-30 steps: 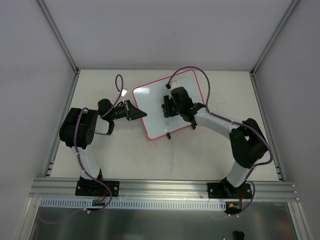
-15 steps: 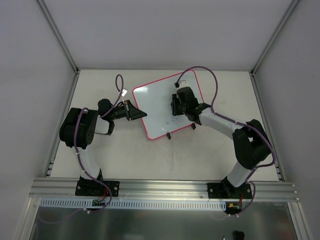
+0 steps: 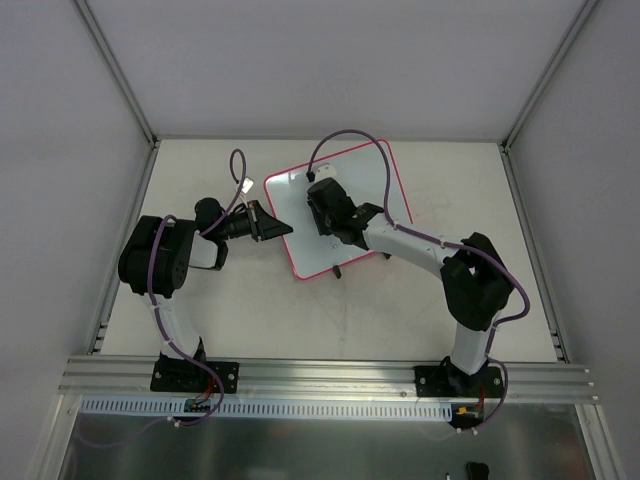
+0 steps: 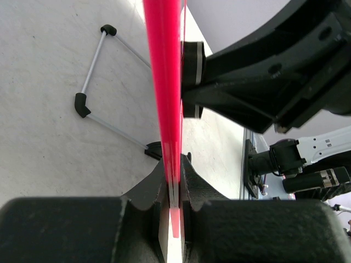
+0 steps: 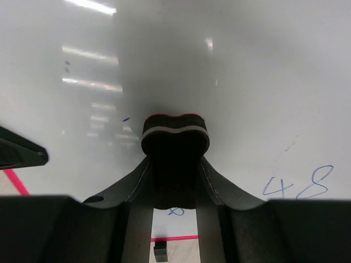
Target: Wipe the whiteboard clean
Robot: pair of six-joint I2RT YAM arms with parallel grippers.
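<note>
The whiteboard (image 3: 372, 176), glossy white with a pink-red frame, lies at an angle at mid-table. My left gripper (image 3: 277, 226) is shut on its left edge; in the left wrist view the red frame (image 4: 163, 82) runs down between the closed fingers of that gripper (image 4: 174, 167). My right gripper (image 3: 322, 203) is over the board, a little left of its middle. It is shut on a black eraser block (image 5: 175, 137), which presses flat against the whiteboard (image 5: 247, 71). Blue writing "48" (image 5: 299, 186) shows to the right of the eraser, and a small blue mark (image 5: 175, 211) lies just left of it.
A thin wire stand with black tips (image 4: 88, 93) shows under the board. A black clip foot (image 3: 338, 271) sits at the board's near edge. Grey enclosure walls surround the table, and an aluminium rail (image 3: 320, 375) runs along the near edge.
The right gripper has swept the eraser across the board, first right, then left to a little left of its middle. The left gripper and the board have not moved.
</note>
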